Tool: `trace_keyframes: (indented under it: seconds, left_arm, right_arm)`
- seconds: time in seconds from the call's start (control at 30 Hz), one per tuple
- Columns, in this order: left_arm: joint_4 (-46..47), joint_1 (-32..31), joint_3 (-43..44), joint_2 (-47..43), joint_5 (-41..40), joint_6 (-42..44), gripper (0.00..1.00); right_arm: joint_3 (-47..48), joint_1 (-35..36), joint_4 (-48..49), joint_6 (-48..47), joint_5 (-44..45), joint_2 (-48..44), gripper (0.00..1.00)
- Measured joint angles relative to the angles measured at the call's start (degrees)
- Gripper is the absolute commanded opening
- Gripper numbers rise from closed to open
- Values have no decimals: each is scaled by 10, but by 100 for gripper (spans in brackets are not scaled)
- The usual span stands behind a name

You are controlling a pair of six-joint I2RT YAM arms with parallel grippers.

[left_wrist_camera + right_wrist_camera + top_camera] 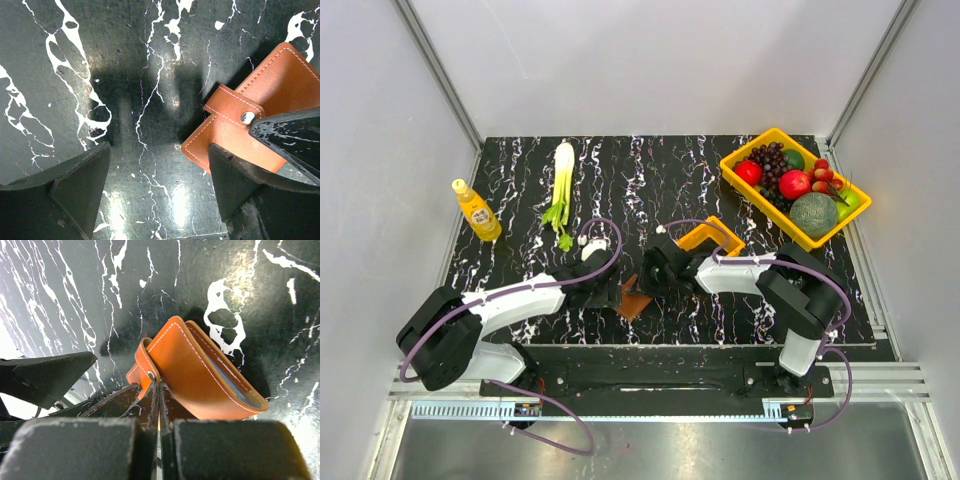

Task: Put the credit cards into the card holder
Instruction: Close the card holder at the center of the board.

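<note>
The card holder is seen lying on the black marbled table between the two arms, just in front of the small orange bin. It is folded over, with its snap strap wrapped round one edge. In the right wrist view a pale blue-grey edge of a credit card can be made out inside the fold. The right gripper is closed completely, its two fingers pressed flat together. The tips are set against the brown leather right beside the snap. Whether any of the strap is pinched between them cannot be told. The left gripper is held wide apart over bare tabletop, and nothing is gripped between its fingers. The holder's near corner is overlapped in the left wrist view by the right-hand finger, though actual contact cannot be confirmed. The tip of the shut right gripper is seen in the same view, lying across the holder's face.
</note>
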Motion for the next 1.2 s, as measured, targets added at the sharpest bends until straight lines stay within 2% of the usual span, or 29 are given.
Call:
trace_keyframes:
  seconds: [0.63, 1.2]
  left_arm:
    - [-1, -1, 1, 1, -2, 0, 81]
    - [-16, -2, 2, -14, -18, 2, 85]
  right_arm:
    - [-28, -4, 49, 30, -15, 4, 0]
    - [-21, -10, 39, 34, -27, 13, 0]
